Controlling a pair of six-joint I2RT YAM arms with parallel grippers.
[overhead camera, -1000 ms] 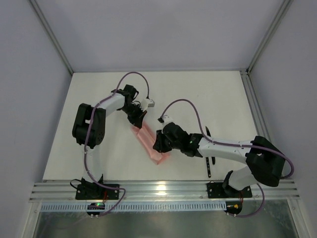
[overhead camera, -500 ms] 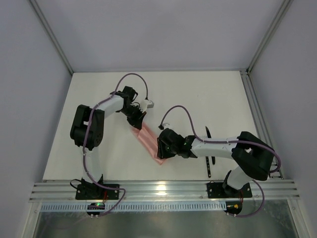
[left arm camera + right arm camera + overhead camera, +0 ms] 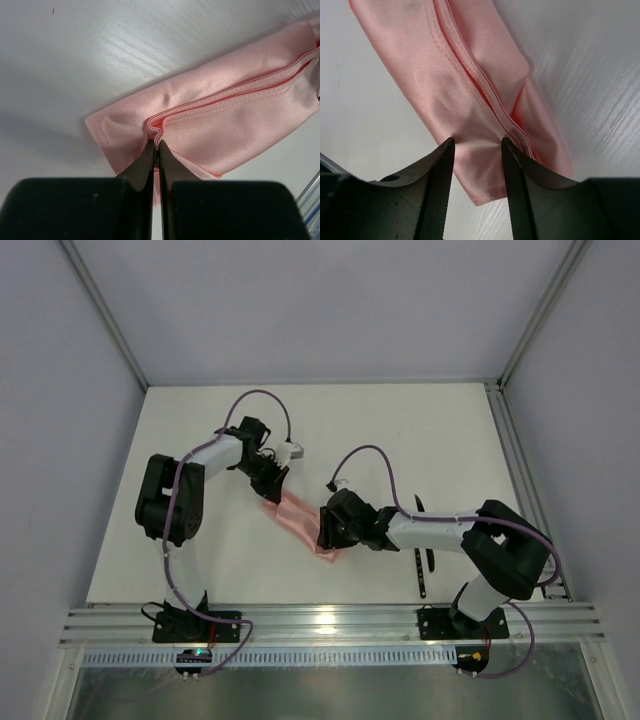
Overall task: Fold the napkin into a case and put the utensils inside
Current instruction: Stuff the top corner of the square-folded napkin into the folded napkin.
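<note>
Pale counter (image 3: 430, 430). The case (image 3: 298, 518), a narrow layered pink strip, lies left of centre, slanting toward the near edge. The left gripper (image 3: 156, 146) is pinched tight on its stacked hems at the far end. The right gripper (image 3: 477, 142) straddles the near end with jaws apart, contact unclear. The utensils (image 3: 421, 575) lie untouched toward the near-right corner. Folding looks nearly done; the next move calls for lifting a layer.

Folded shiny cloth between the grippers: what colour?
The folded cloth is salmon pink; left wrist view best.
</note>
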